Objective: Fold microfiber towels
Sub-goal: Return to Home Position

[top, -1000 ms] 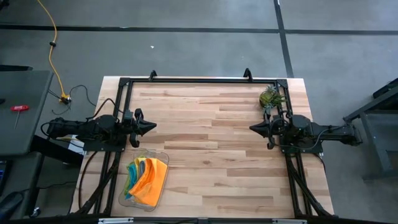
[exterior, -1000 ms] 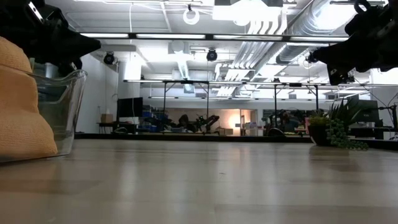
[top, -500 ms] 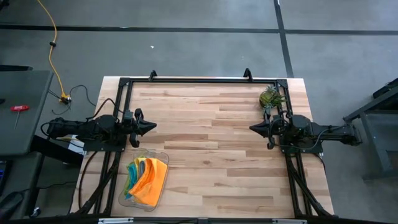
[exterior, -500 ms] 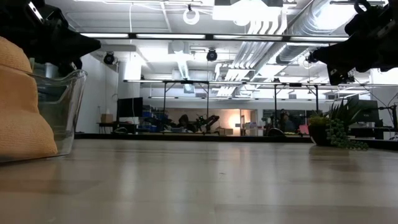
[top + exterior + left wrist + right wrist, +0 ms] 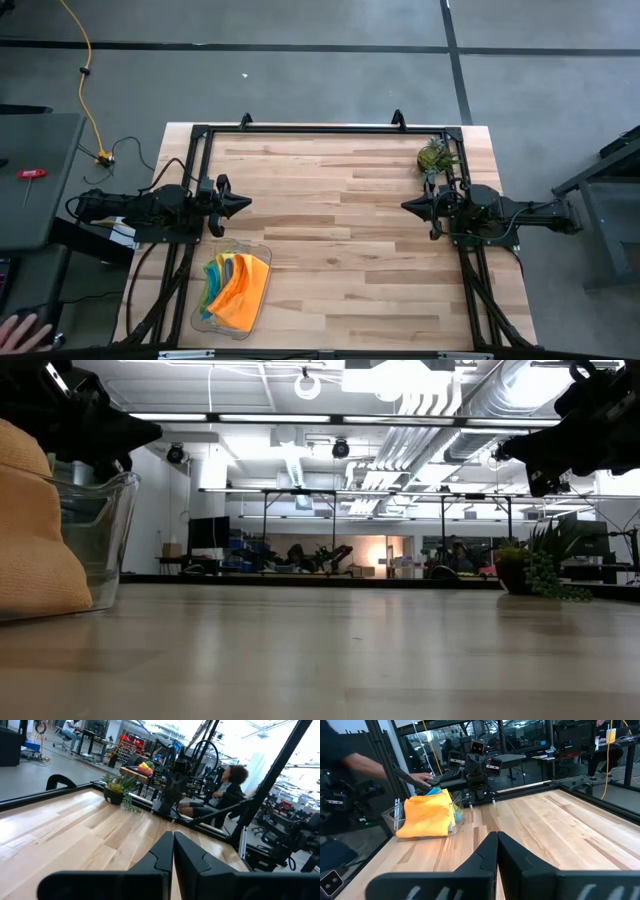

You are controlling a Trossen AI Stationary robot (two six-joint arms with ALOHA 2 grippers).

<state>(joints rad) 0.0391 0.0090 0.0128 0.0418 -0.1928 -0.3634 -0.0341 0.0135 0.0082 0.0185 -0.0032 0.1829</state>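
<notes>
Both side edges: left tool (image 5: pixel 245 203), right tool (image 5: pixel 406 206) closed; towels (image 5: pixel 238 285) in tray (image 5: pixel 203 320).

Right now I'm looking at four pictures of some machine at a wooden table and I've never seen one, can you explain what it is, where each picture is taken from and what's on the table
It is a robot with two dark arms at a wooden table. One picture looks straight down from above: the left arm is at the left edge, the right arm at the right edge. One looks level across the tabletop into the room. The other two come from cameras on each arm's wrist, looking past its jaws. Both pairs of jaws are shut and hold nothing. On the table sit a clear tray with a loose bunch of unfolded towels, orange on top, near the left arm, and a small potted plant near the right arm.
</notes>
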